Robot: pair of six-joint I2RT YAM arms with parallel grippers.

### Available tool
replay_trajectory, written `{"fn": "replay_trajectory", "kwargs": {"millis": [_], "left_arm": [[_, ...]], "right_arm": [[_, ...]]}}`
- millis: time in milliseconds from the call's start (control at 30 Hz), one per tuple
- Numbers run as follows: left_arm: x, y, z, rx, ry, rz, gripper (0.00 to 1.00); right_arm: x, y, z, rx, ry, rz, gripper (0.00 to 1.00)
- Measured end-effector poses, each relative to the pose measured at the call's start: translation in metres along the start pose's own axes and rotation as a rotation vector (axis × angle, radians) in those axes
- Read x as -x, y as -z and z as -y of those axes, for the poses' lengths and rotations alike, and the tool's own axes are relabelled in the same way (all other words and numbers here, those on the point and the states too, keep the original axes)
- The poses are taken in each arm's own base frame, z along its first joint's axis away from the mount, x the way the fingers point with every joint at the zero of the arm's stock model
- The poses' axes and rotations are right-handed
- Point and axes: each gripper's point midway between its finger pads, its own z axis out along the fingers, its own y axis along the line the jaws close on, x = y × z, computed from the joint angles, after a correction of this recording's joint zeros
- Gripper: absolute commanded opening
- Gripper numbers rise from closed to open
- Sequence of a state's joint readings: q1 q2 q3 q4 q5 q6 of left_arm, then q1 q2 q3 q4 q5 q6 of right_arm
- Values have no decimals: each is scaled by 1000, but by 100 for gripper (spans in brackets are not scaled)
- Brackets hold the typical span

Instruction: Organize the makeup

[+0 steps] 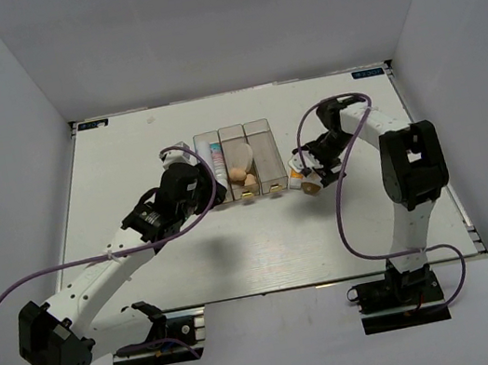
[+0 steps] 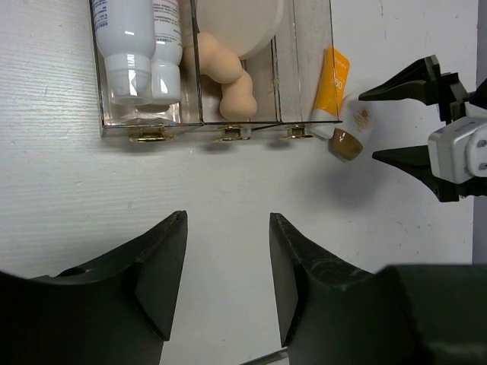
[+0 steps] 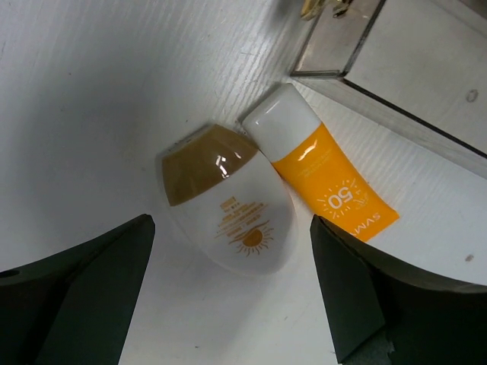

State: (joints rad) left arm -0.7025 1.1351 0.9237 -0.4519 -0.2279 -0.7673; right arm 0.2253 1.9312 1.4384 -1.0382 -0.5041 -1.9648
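The right end effector's (image 3: 230,224) two dark fingers fill the bottom of its wrist view, spread wide with nothing gripped, one on either side of a white oval bottle with a brown cap (image 3: 228,205) lying flat on the white desk (image 1: 128,165). Against that bottle's shoulder lies the orange tube with white cap (image 3: 323,179), flat, just beside the outer long wall of the clear three-compartment tray (image 2: 303,61), its cap near the tray's corner at the end with the small gold fittings; whether it touches the wall cannot be told. Inside the tray, the compartment farthest from the orange tube holds two white tubes (image 2: 125,46) side by side, and the middle one holds two beige egg-shaped sponges (image 2: 217,61) with a round pale puff (image 2: 243,23) behind them. The left end effector (image 2: 227,228) hangs over bare desk off the tray's gold-fitted end, its fingers parted and empty.
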Motion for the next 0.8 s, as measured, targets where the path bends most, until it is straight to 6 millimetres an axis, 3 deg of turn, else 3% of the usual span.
{"fn": "replay_trajectory", "kwargs": {"millis": [633, 800], "left_arm": [[-7, -9, -5, 27, -19, -28, 58], [-7, -9, -4, 28, -20, -30, 58]], "right_arm": [[-26, -23, -1, 51, 19, -78, 85], [-26, -23, -4, 62, 16, -82, 78]]}}
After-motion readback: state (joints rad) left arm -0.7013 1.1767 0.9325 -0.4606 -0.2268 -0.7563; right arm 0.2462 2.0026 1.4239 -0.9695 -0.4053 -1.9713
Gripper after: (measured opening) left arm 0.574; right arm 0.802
